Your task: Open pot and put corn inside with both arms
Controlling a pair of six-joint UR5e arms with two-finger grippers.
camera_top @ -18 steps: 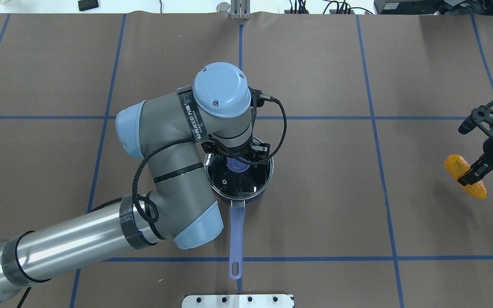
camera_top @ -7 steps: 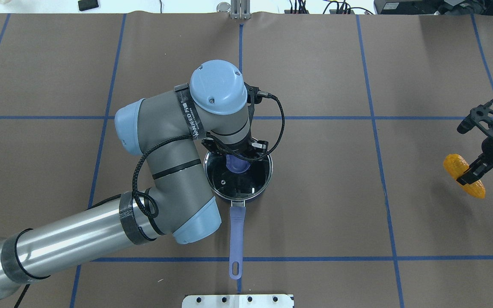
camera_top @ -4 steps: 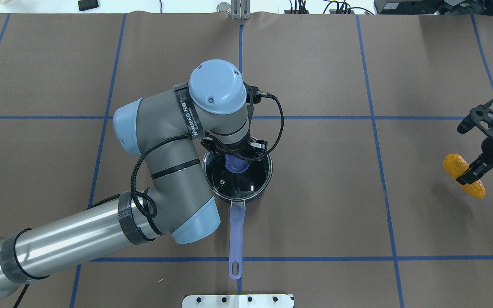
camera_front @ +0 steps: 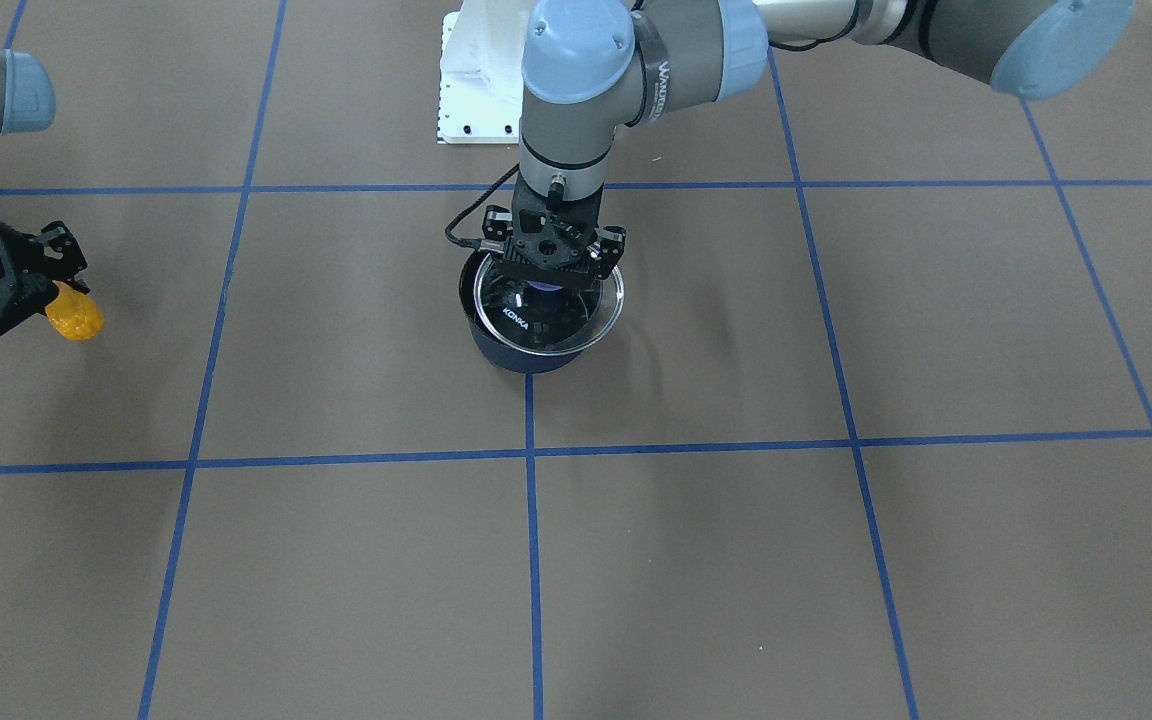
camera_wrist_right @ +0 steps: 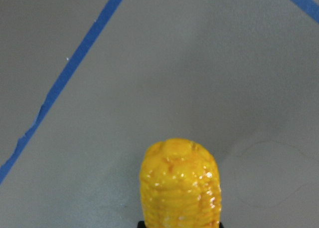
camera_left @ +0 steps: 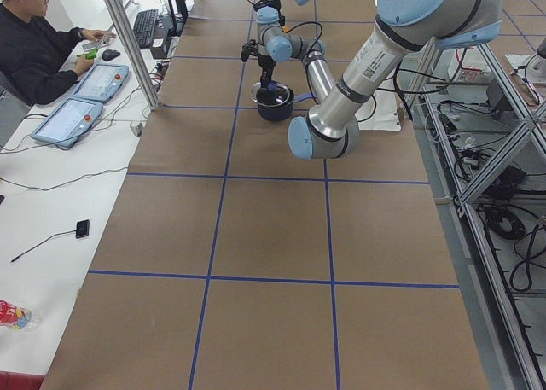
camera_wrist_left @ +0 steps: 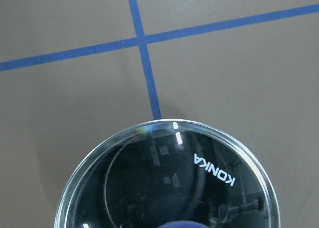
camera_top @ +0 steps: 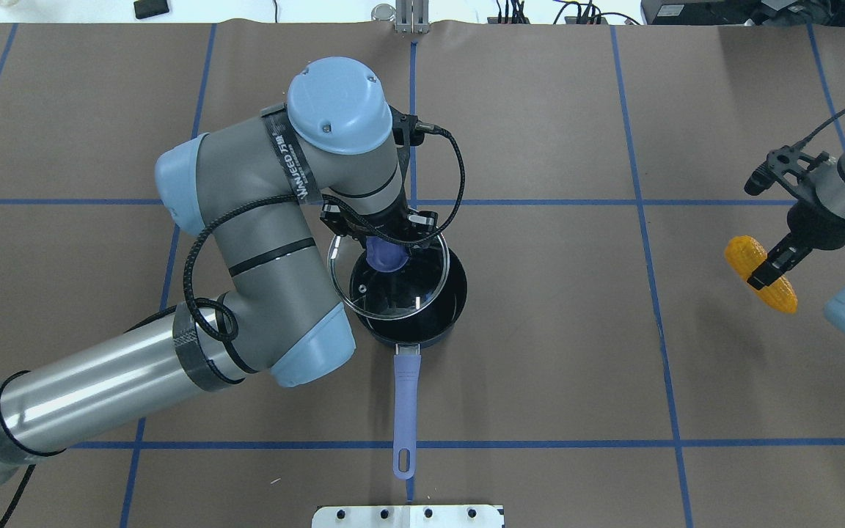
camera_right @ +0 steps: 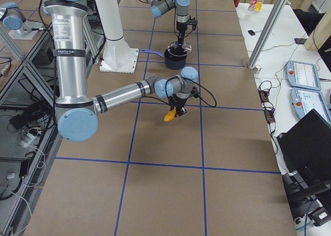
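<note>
Brown table [camera_top: 540, 110], blue tape grid [camera_top: 540, 202], pot [camera_top: 447, 308] centred

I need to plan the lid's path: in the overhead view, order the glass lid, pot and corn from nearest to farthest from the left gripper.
1. The glass lid: held by its knob in the left gripper.
2. The pot: just below the lid, mid-table.
3. The corn: far right, in the right gripper.
</note>
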